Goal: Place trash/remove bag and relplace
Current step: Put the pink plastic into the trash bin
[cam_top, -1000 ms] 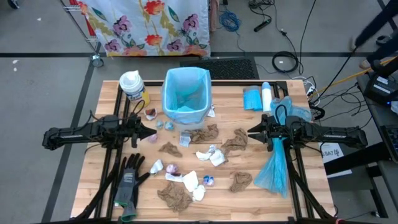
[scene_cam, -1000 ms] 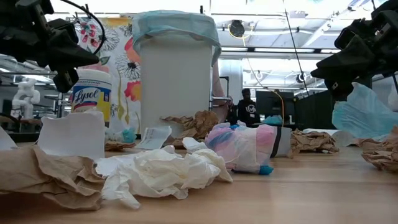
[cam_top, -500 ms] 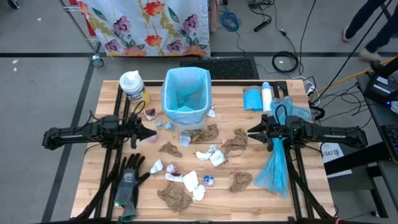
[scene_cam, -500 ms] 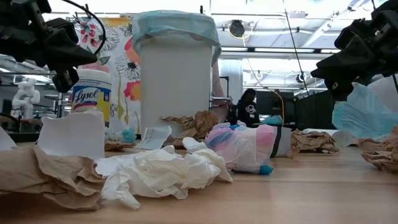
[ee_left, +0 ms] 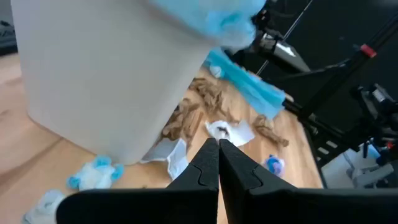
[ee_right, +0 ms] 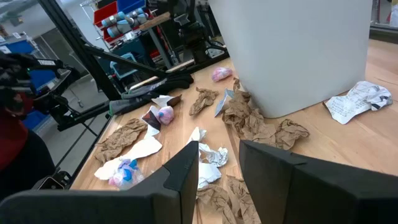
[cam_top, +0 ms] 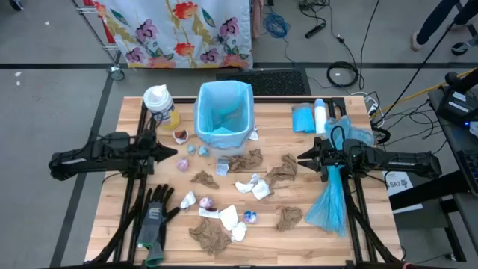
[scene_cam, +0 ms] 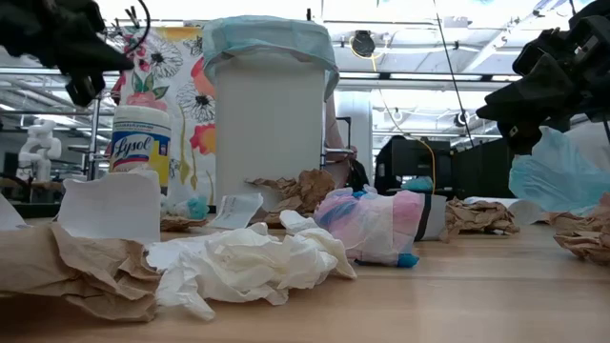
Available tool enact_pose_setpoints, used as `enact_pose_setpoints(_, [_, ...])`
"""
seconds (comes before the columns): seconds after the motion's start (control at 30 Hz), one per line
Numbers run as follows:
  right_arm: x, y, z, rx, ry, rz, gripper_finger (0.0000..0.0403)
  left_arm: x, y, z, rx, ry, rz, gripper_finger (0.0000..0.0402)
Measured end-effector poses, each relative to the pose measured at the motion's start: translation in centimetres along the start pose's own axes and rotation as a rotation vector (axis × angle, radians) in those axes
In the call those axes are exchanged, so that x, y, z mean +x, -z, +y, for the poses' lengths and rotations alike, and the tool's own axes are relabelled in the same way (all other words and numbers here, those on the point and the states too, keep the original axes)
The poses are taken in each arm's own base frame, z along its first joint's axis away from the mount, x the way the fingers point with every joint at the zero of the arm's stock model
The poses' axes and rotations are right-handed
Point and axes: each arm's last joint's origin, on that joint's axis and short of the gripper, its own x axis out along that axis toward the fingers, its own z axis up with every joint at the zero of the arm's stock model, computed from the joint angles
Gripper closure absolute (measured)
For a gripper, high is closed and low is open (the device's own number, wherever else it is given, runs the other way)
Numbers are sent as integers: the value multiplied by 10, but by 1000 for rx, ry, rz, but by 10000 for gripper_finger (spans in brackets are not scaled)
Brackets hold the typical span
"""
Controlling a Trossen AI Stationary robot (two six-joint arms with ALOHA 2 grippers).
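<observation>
Left gripper: hovering closed, gripping nothing.
Right gripper: hovering half open, empty.
Risk: gripper knocking the bin, scattering trash.

Crumpled paper trash litters the smooth wooden table.

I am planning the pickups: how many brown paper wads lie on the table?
5 brown paper wads: one by the bin at, two mid-table, two lower in the high view; others may be hidden.
</observation>
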Motion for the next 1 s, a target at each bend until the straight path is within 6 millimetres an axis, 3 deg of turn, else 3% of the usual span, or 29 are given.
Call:
enact_pose_setpoints(0.3, [0, 0, 0, 0, 0, 0, 293, -34, -49, -23, 73, -133, 21, 398])
enact_pose_setpoints(0.5, [0, 0, 0, 0, 0, 0, 293, -44, -82, -39, 82, -228, 104, 398])
enact_pose_setpoints(0.73, [0, 0, 0, 0, 0, 1, 293, -33, -106, -51, -56, -346, 223, 398])
enact_pose_setpoints(1.0, [0, 0, 0, 0, 0, 0, 293, 4, -107, -50, -237, -474, 297, 398])
